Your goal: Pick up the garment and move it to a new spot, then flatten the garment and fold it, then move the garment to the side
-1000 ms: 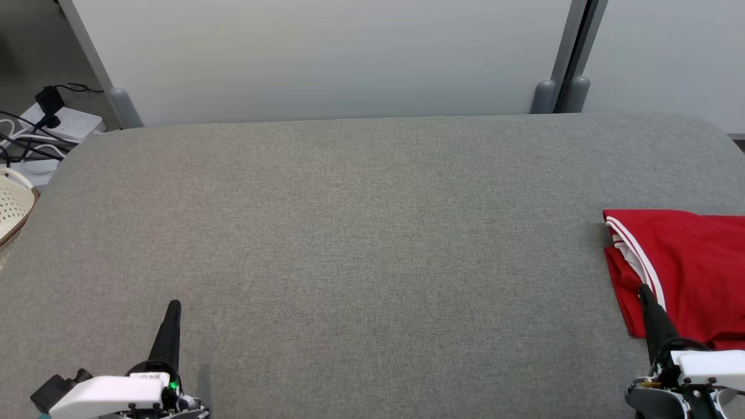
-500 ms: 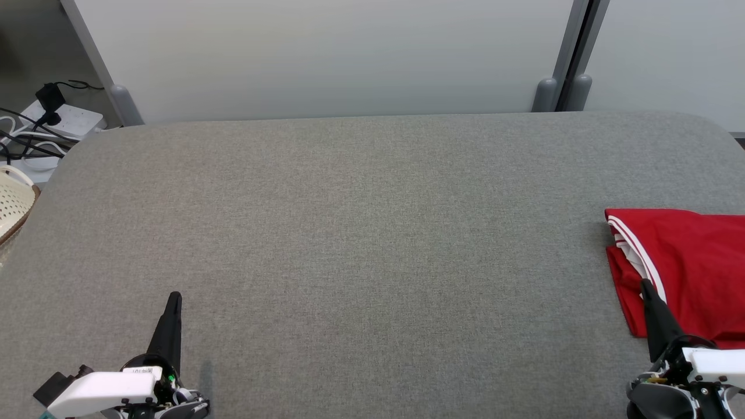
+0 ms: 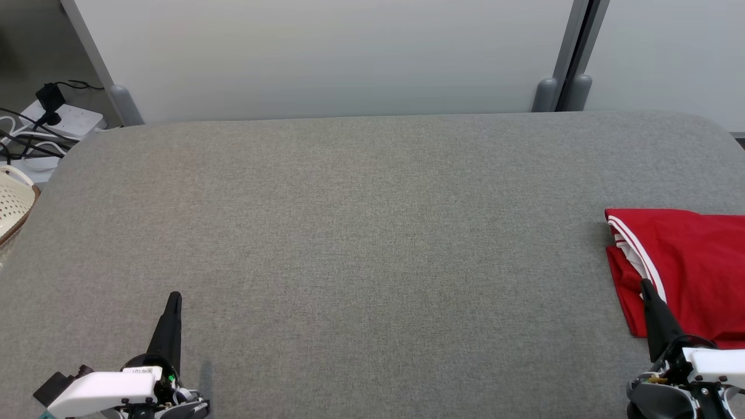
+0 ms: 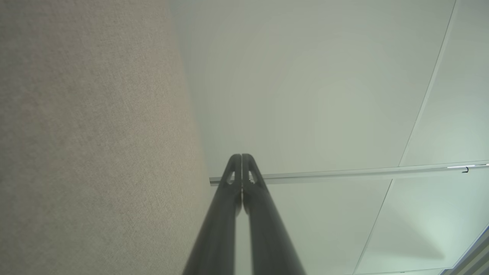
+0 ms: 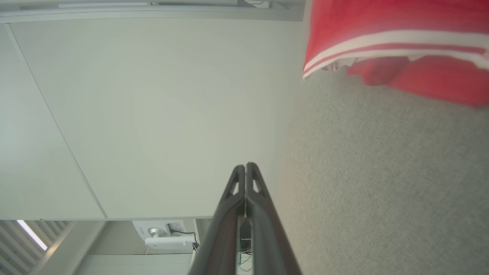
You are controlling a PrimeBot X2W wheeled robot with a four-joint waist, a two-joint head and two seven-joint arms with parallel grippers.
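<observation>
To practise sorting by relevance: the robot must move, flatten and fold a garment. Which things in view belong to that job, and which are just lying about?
Job: red garment, folded, on the right; grey table; left gripper, shut; right gripper, shut.
Lying about: pale basket; power strip with cables; wall panels.

Grey fabric surface (image 3: pixel 361 233) with white panels (image 3: pixel 326 52) behind. Power strip (image 3: pixel 70 122) and cream basket (image 3: pixel 11 203) off to the left.
</observation>
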